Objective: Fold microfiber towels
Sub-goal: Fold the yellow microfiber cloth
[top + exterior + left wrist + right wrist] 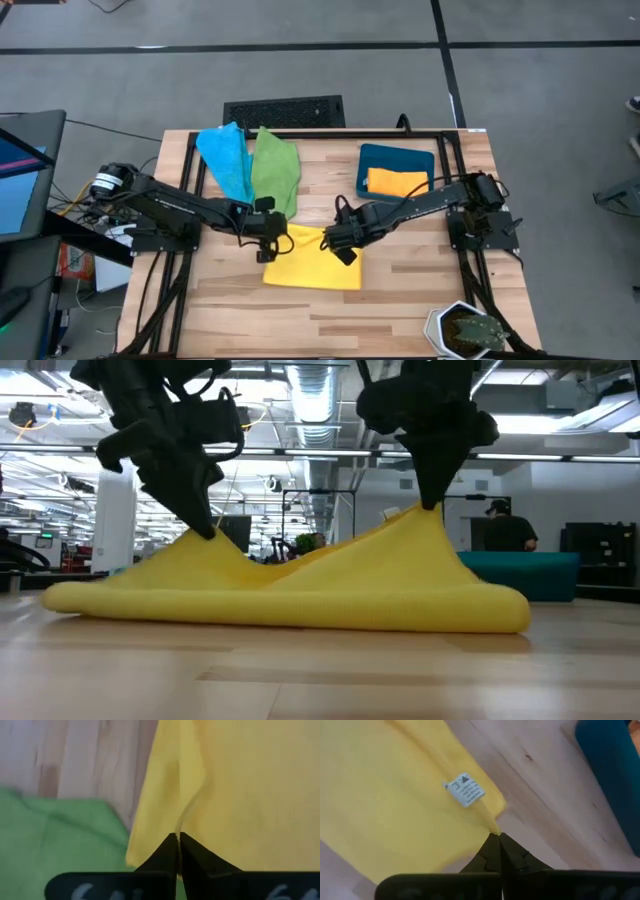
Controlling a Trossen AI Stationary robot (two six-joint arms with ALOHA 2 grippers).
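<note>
Yellow towel [315, 268] lies on the wooden table [400, 300], toward the middle-front, between the 2 arms. Left gripper [272, 243] is at the towel's back-left corner, jaws pressed together and pinching a fold of yellow cloth, seen close in the left wrist view [178, 836]. Right gripper [338, 243] is at the back-right corner, jaws also pressed together, pinching the towel edge just by its small white label [464, 789]. In the low view both pinched corners are lifted into 2 peaks with the cloth sagging between them, and the rest of the towel rests flat on the table [300, 670]. Green towel [275, 170] and light blue towel [226, 158] lie side by side at the table's back-left, touching each other; the green one reaches down beside the left gripper. Orange towel [396, 183] sits folded inside the dark teal bin [372, 155] at back-right. A potted plant [468, 330] is at the front-right corner.
</note>
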